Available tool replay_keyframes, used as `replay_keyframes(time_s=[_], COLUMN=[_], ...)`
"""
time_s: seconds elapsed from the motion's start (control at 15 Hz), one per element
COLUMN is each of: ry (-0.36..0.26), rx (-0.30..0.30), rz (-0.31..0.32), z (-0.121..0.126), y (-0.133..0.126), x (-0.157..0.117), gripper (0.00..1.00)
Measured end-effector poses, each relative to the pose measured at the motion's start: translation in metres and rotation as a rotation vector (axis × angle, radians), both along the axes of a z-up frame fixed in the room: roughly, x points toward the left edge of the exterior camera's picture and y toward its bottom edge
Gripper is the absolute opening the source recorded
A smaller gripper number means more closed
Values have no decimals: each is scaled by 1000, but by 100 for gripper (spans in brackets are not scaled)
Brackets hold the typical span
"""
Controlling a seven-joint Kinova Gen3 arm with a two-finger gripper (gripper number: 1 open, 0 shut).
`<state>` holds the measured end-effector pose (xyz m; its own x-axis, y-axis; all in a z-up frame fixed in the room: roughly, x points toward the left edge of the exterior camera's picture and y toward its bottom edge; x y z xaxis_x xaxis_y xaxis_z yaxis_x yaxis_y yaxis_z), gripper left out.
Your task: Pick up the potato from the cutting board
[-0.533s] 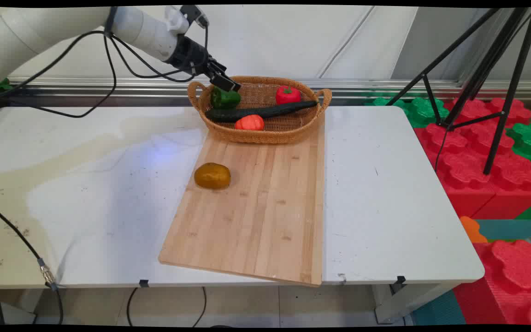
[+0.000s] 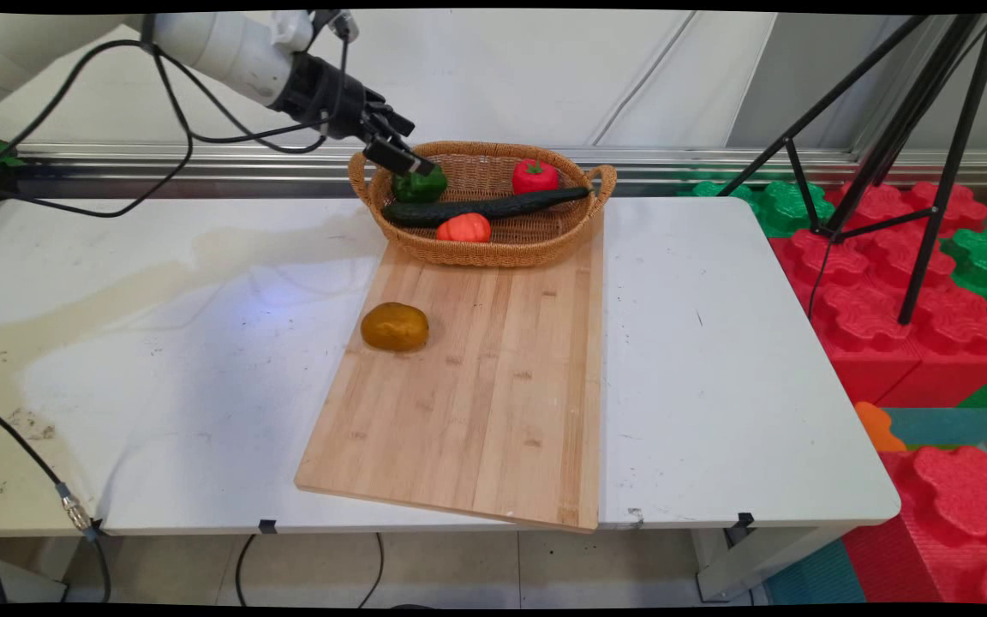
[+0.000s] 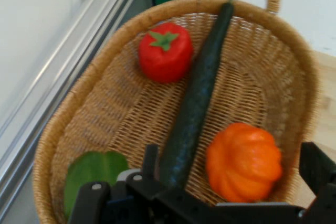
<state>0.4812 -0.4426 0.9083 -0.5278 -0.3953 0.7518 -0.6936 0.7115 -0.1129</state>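
far left: white arm reaching in from the upper left corner, black cables [image 2: 159, 128] hanging over the far left corner of the white table [image 2: 716, 343].

black two-finger gripper [image 2: 403, 161] above the left end of the oval woven wicker basket [image 2: 493, 255], close over the left handle and rim. fingers apart, nothing between them. in the hand view, gripper [image 3: 231, 163] looking down into the basket [image 3: 79, 108], with one finger [image 3: 150, 157] beside the dark cucumber and the other at the right margin.

nearest to the gripper: small glossy green bell pepper [image 2: 419, 182], lying in the basket's left end, just below the fingertips; contact not to be told. seen in the hand view as a green patch [image 3: 94, 174] at lower left.

further right in the basket: long dark green cucumber [image 2: 485, 206] laid lengthwise from left end to right handle; ribbed orange pumpkin-shaped piece [image 2: 463, 228] against the near wall, a narrow gap from the cucumber; red tomato-like piece with green stalk [image 2: 535, 176] by the far wall.

basket standing on the far end of the pale bamboo cutting board [image 2: 476, 403], at the table's far edge. brownish-yellow rounded potato-like piece [image 2: 395, 326] at the board's left edge, well apart from the basket.

right, beyond the table's right edge: black tripod [image 2: 888, 146] over red and green foam blocks [image 2: 888, 308].

no brand, label or writing to be read anywhere.
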Motion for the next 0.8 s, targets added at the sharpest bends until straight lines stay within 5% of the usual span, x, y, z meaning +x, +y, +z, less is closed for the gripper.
replay_keyframes(time_s=[0.8], ry=[-38], rx=[79], rz=[-206], z=[3], y=[80], x=[-1], gripper=[100])
